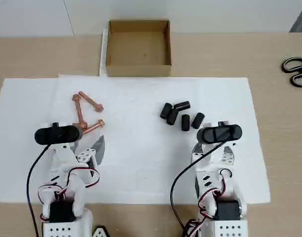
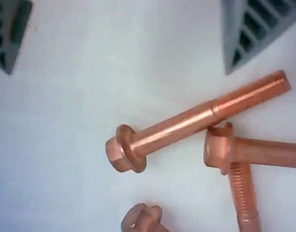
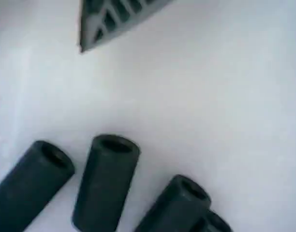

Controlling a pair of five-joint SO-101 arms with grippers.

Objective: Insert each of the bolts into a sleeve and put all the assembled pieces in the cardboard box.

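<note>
Zero assemblies are complete: the cardboard box (image 1: 138, 70) at upper centre holds nothing, bolts (image 1: 80, 113) lie loose at centre left, sleeves (image 1: 172, 116) at centre right, left gripper (image 2: 119, 72) jaws spread over the bolts, right gripper (image 1: 212, 147) jaw state cannot be told.

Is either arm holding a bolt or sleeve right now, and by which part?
Nothing is held. The left gripper hangs open over loose bolts; the sleeves all lie free on the paper.
</note>
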